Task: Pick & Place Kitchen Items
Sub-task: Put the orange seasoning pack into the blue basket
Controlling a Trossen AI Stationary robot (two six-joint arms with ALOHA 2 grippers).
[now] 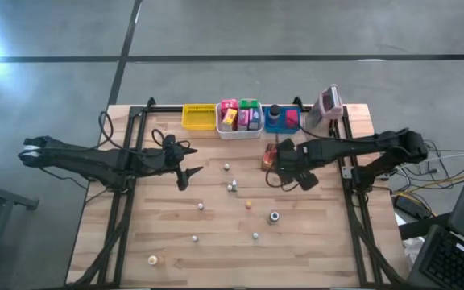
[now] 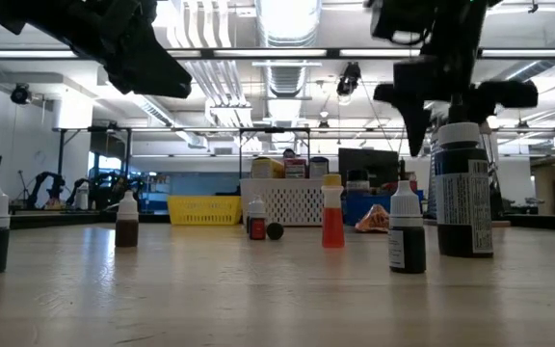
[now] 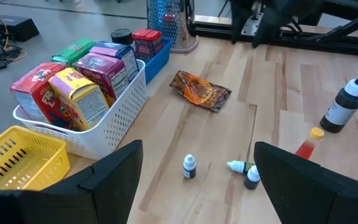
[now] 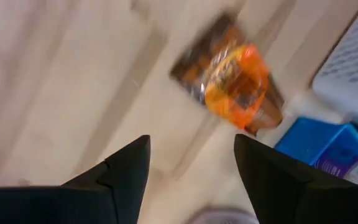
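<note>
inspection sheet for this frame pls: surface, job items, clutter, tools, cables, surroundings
Surface: wooden table, bare between items.
Job's things: small bottles scattered mid-table; orange-brown packet lying flat near the blue bin; boxes in the white bin.
Clutter: yellow bin; pink-grey device.
Grippers: left tool open, raised; right tool open above the packet.
Cables: bundle beside the table.
Surroundings: lab room, grey floor.

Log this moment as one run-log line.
right gripper: open above brown packet | left gripper: open, hovering mid-table | packet: on table beside blue bin
</note>
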